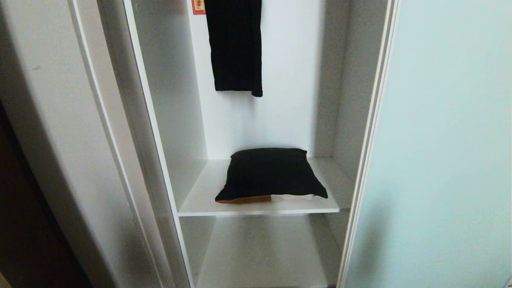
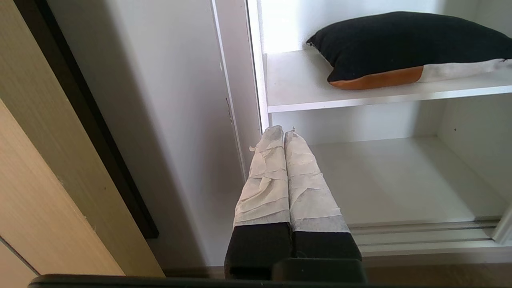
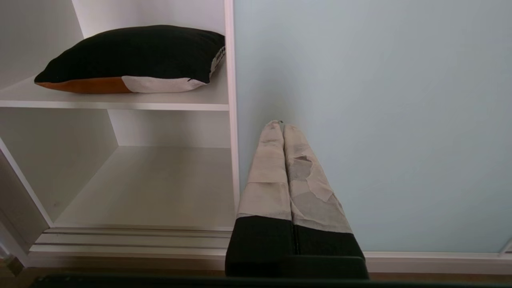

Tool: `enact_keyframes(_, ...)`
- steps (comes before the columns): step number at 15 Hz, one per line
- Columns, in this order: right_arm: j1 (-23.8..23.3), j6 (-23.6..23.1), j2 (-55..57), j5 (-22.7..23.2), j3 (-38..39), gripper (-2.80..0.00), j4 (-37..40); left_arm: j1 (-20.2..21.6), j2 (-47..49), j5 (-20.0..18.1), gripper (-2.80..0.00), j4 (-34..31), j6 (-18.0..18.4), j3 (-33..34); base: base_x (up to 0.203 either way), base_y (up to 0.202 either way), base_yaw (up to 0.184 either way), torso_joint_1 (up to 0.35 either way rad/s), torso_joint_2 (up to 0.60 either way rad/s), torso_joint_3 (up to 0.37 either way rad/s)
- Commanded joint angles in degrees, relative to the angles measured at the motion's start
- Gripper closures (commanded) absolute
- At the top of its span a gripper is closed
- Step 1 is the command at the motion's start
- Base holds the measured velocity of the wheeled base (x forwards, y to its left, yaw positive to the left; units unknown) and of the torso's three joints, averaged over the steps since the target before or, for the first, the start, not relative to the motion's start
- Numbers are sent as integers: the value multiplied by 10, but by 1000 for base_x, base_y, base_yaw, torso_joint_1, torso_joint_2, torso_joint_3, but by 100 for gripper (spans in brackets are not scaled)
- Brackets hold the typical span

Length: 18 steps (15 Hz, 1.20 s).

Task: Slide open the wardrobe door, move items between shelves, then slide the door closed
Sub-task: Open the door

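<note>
The sliding wardrobe door (image 1: 440, 152) of pale aqua glass stands slid to the right, leaving the white compartment open. A black bundle with orange and white parts (image 1: 270, 175) lies on the upper shelf (image 1: 200, 200); it also shows as the bundle (image 2: 404, 48) and the bundle (image 3: 132, 60). The lower shelf (image 1: 260, 256) below it is bare. My left gripper (image 2: 283, 131) is shut and holds nothing, low in front of the compartment's left post. My right gripper (image 3: 279, 125) is shut and holds nothing, low in front of the door (image 3: 380, 120). Neither arm shows in the head view.
A black garment (image 1: 236, 48) hangs at the back of the compartment above the upper shelf. An off-white side post (image 1: 68, 140) stands on the left, with a wooden panel (image 2: 36, 180) beside it. The door's floor track (image 3: 132, 236) runs along the compartment's front.
</note>
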State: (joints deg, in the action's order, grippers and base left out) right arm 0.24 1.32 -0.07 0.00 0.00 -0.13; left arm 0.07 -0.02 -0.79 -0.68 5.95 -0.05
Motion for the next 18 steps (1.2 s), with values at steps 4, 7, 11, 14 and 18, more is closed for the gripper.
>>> enact_keyframes(4,0,0,0,0,0,0,0,0,1,0,0,-1,0,1,0,0,0,0,0,0)
enact_keyframes(7,0,0,0,0,0,0,0,0,1,0,0,-1,0,1,0,0,0,0,0,0)
enact_keyframes(11,0,0,0,0,0,0,0,0,1,0,0,-1,0,1,0,0,0,0,0,0)
enact_keyframes(14,0,0,0,0,0,0,0,0,1,0,0,-1,0,1,0,0,0,0,0,0)
enact_keyframes(18,0,0,0,0,0,0,0,0,1,0,0,-1,0,1,0,0,0,0,0,0)
